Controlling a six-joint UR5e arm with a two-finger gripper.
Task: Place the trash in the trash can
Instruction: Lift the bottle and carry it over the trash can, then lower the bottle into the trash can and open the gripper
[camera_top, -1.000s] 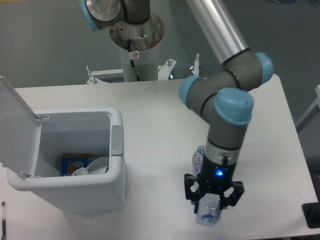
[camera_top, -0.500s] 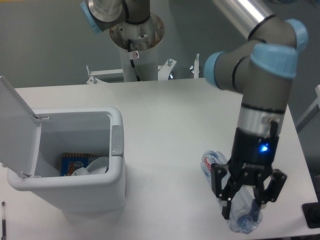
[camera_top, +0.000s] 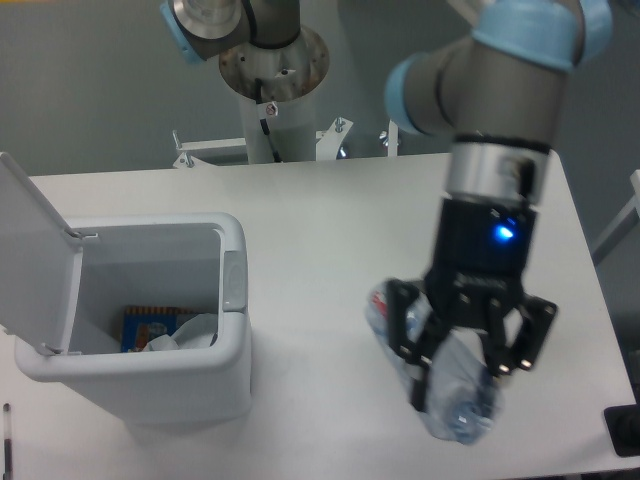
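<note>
My gripper (camera_top: 466, 362) is shut on the squashed clear plastic bottle (camera_top: 452, 385), which hangs lifted above the right part of the table; its bluish-red label end (camera_top: 380, 305) sticks out to the left. The white trash can (camera_top: 150, 330) stands at the left with its lid (camera_top: 35, 250) swung open. Inside it lie a crumpled white paper (camera_top: 190, 332) and a blue-and-orange packet (camera_top: 150, 325). The gripper is well to the right of the can, about a can's width away.
The arm's grey mounting column (camera_top: 275, 90) rises at the table's back edge. A dark object (camera_top: 622, 430) sits at the far right edge. The white table (camera_top: 320, 230) runs between the can and the gripper.
The gripper has risen toward the camera with the bottle in it and shifted slightly right; the bottle is now off the table. The can and its contents have not moved.
</note>
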